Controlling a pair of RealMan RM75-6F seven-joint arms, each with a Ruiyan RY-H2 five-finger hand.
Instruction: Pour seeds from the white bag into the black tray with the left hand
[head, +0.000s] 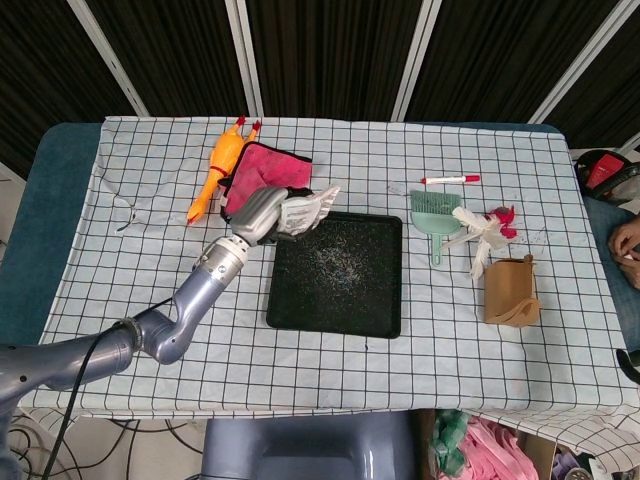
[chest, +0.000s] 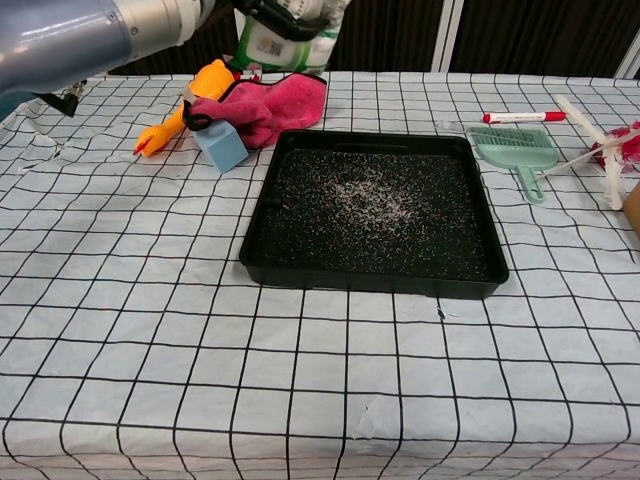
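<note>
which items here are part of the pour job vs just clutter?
Job:
- white bag, held by the left hand
- black tray, seeds scattered in it

Lying about:
- rubber chicken
- pink cloth
- blue block
- red marker
- green dustpan
- white and red toy
- brown paper bag

Black tray (chest: 480, 262): glossy plastic, floor speckled with pale seeds (chest: 370, 200). White bag (head: 305, 210): thin crinkled film, printed. Left arm (head: 170, 325): smooth satin metal-grey shell. Table (chest: 150, 330) under a smooth checked cloth, lightly creased. Pink towel (chest: 275, 105): fuzzy cloth. Dustpan (chest: 515, 150): matt green plastic. Yellow chicken toy (head: 215, 170): shiny rubber.
</note>
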